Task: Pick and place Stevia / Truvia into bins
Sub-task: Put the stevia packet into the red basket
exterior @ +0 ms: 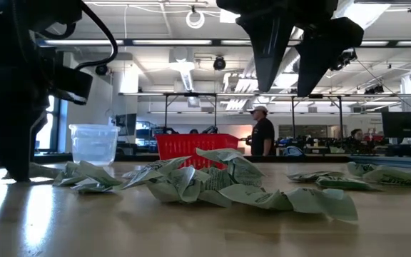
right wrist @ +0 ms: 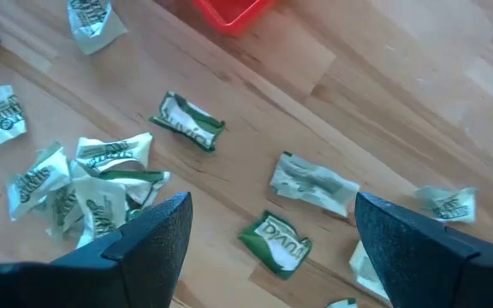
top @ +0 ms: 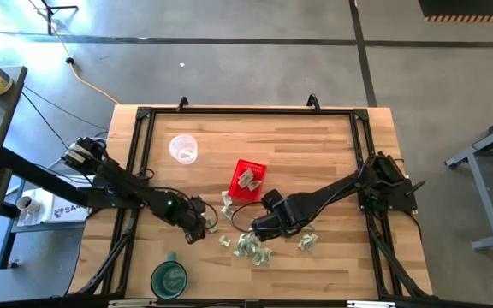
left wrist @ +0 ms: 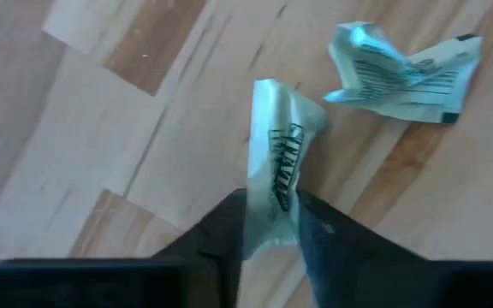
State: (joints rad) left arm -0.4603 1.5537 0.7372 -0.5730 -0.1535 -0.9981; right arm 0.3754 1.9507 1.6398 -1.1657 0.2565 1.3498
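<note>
Several crumpled Truvia sachets (top: 253, 248) lie scattered on the table's (top: 315, 145) near middle. At the near left stands a green cup (top: 169, 278), its content unclear. The left gripper (top: 197, 224) pinches one sachet (left wrist: 279, 162) between narrow fingers; only its wrist view shows this. The right gripper (top: 259, 229) hangs wide open above the scatter. Farther, the red basket (top: 247, 180) holds a few sachets. Far left, the clear cup (top: 182, 148) stands. In the low view, a person (exterior: 262, 131) stands beyond.
</note>
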